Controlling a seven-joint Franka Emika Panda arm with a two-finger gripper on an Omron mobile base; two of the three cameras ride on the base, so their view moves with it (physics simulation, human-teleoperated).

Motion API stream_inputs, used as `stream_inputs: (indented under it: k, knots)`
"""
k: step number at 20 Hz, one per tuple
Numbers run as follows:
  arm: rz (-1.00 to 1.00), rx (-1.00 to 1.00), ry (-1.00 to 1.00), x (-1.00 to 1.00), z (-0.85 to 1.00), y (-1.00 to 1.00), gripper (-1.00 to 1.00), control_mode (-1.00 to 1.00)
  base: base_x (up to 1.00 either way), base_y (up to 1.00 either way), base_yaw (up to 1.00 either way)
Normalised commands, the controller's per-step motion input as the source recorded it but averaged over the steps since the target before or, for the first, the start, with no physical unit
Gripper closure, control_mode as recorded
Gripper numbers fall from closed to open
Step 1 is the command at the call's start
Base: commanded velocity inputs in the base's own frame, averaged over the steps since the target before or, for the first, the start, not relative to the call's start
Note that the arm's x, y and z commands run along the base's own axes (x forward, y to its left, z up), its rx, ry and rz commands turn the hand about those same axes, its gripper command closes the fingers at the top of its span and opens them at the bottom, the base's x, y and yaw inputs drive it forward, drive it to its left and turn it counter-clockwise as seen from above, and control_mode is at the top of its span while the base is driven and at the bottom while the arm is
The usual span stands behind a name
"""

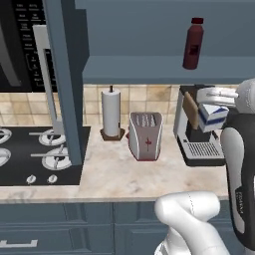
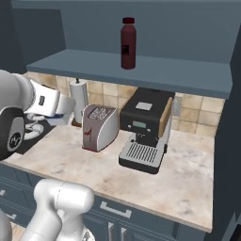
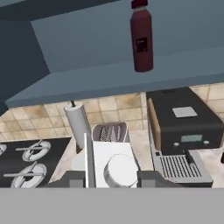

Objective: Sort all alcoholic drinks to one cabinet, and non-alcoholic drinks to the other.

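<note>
Holding a white-and-blue carton (image 1: 213,116) clamped in the gripper (image 1: 219,102) above the counter; maroon bottle (image 1: 193,43) already standing on the open cabinet shelf (image 1: 149,69)

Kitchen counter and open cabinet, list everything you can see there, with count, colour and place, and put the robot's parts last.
maroon bottle: one, dark maroon with a red cap, upright on the open cabinet's shelf
paper towel roll: one, white, upright against the tiled wall
toaster: one, silver, on the counter right of the roll
coffee machine: one, black, on the counter below the bottle
stove: one, black, left end of the counter
microwave: one, black, above the stove
cabinet door: one, blue-grey, swung open
counter: one, beige marble
carton: one, white and blue, held in front of the toaster
arm: one, white
claw: one, dark tips, shut on the carton
</note>
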Motion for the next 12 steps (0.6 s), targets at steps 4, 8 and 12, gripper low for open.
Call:
stream_inputs:
  k: [4, 8, 12]
  knots:
    - [0.06, 0.00, -0.09, 0.24, 0.29, 0.20, 1.00, -1.00, 0.00, 0.00, 0.00]
    - [0.02, 0.00, -0.04, 0.36, 0.46, 0.19, 1.00, -1.00, 0.00, 0.00, 0.00]
    - [0.00, 0.00, -0.02, 0.30, 0.61, 0.06, 1.00, -1.00, 0.00, 0.00, 0.00]
